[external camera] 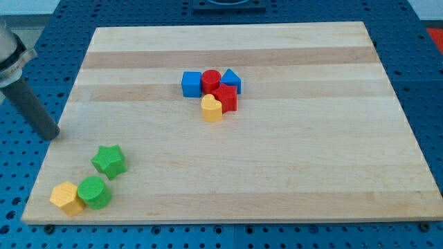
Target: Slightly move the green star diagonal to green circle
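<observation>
The green star (109,161) lies on the wooden board (277,166) near the view's bottom left. The green circle (94,193) sits just below and left of it, a small gap apart. A yellow hexagon block (66,198) touches the green circle on its left. My tip (50,135) is at the board's left edge, above and left of the green star, well apart from it.
A cluster sits near the board's upper middle: a blue cube (192,84), a red cylinder (211,81), a blue triangular block (231,81), a red block (225,97) and a yellow heart-like block (212,108). Blue perforated table surrounds the board.
</observation>
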Available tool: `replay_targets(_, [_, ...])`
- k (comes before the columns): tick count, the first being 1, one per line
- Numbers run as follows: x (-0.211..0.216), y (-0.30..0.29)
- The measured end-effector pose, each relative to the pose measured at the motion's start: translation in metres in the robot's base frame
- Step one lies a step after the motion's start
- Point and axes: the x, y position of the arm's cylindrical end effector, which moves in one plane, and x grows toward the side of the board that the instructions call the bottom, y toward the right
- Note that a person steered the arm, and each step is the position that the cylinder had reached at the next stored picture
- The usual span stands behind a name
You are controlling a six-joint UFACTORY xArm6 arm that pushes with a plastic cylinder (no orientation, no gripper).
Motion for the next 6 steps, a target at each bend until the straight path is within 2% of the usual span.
replay_targets(2, [0.025,0.000])
replay_targets(3, [0.059,0.002])
replay_targets(4, [0.058,0.046])
replay_targets(5, [0.033,0.119])
replay_targets(6, [0.031,0.180])
